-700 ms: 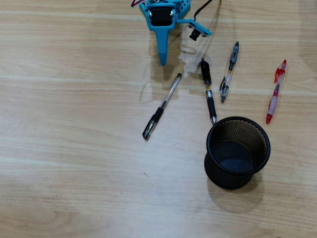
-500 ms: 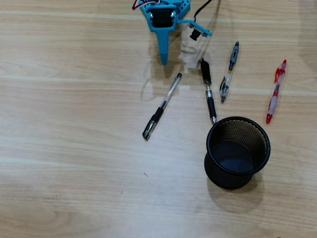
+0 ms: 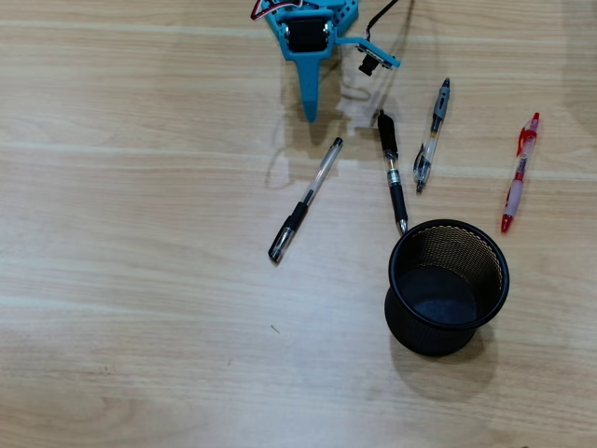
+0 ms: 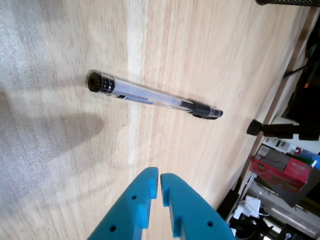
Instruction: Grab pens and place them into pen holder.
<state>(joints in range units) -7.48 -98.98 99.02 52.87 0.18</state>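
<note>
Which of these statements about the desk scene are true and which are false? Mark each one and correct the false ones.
1. The pen holder is empty. True.
2. Four pens lie on the table. True: a clear pen, a black pen, a grey-tipped clear pen and a red and white pen.
3. The gripper holds a pen. False: its jaws are closed on nothing, above the table.
4. The red and white pen is the one nearest the gripper. False: in the overhead view it lies farthest right, farthest from the gripper.
5. The black pen's tip lies close to the pen holder's rim in the overhead view. True.
</note>
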